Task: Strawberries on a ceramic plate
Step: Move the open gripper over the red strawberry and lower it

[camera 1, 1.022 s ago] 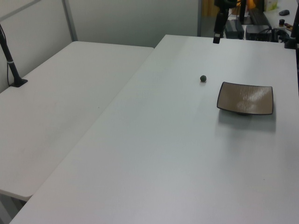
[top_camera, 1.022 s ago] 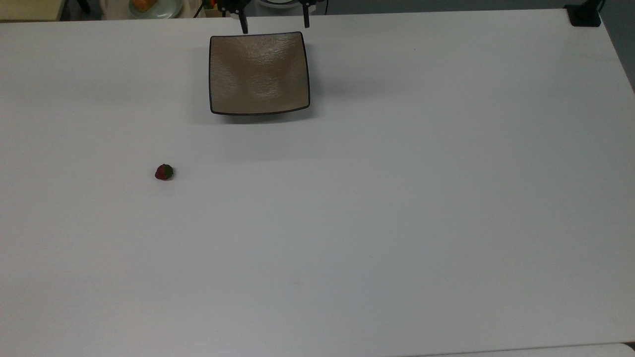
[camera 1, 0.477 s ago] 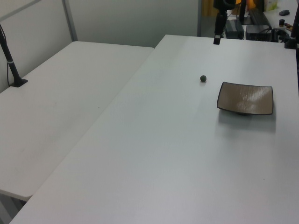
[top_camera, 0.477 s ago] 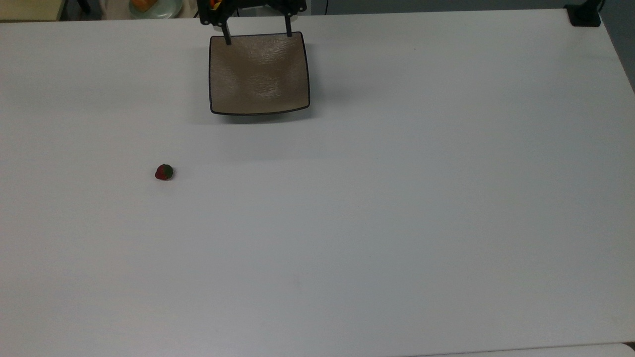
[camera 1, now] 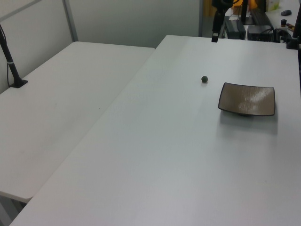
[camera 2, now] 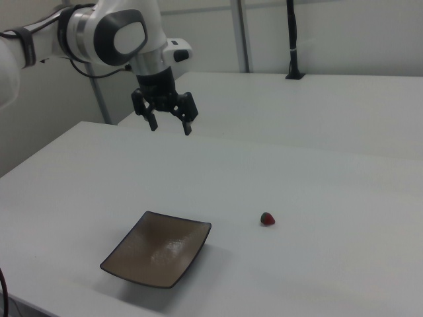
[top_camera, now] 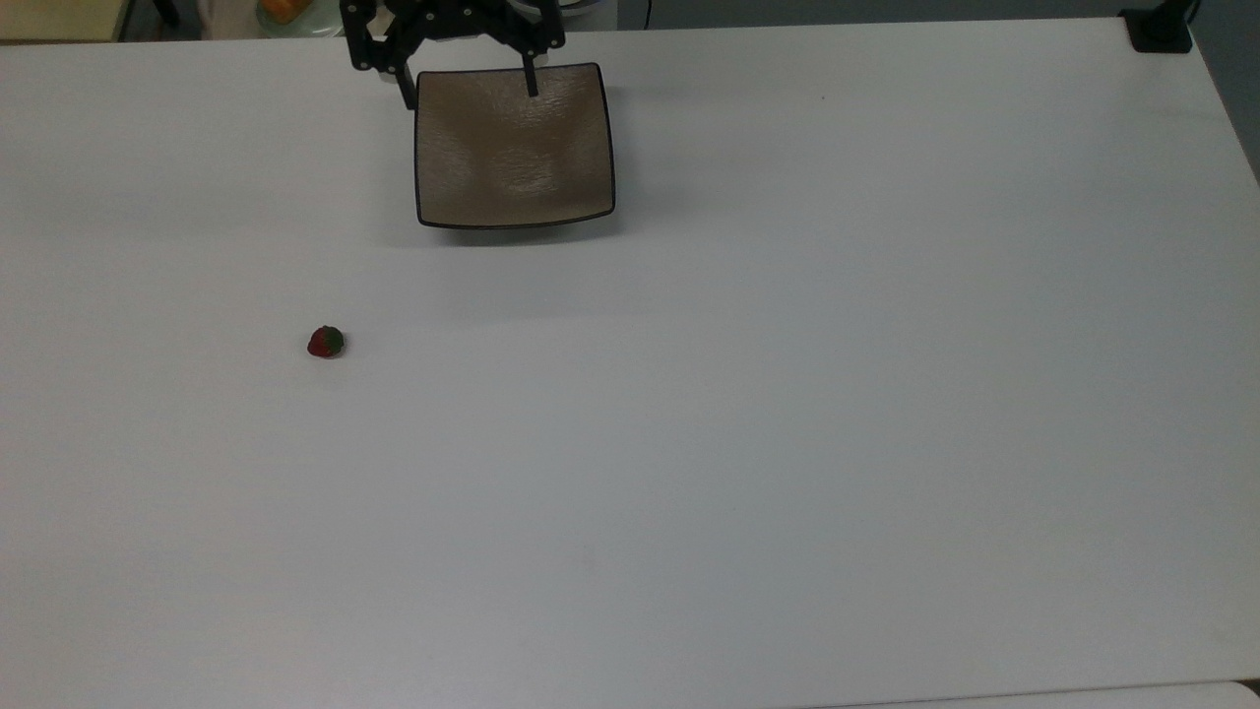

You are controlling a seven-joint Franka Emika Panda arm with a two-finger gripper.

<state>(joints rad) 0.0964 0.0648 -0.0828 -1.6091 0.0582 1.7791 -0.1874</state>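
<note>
No readable text, labels, brands, numbers or signs anywhere.

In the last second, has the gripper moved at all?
Yes. In the top view the gripper has shifted toward the top view's left along the ceramic plate's far edge.

One strawberry (top_camera: 326, 342) and one square ceramic plate (top_camera: 514, 146) sit on one white bench (top_camera: 787, 394), with a second white bench (camera 1: 61, 108) alongside it. One robot arm (camera 2: 106, 30) carries one gripper (camera 2: 170, 125) with two fingers (camera 2: 188, 128).
</note>
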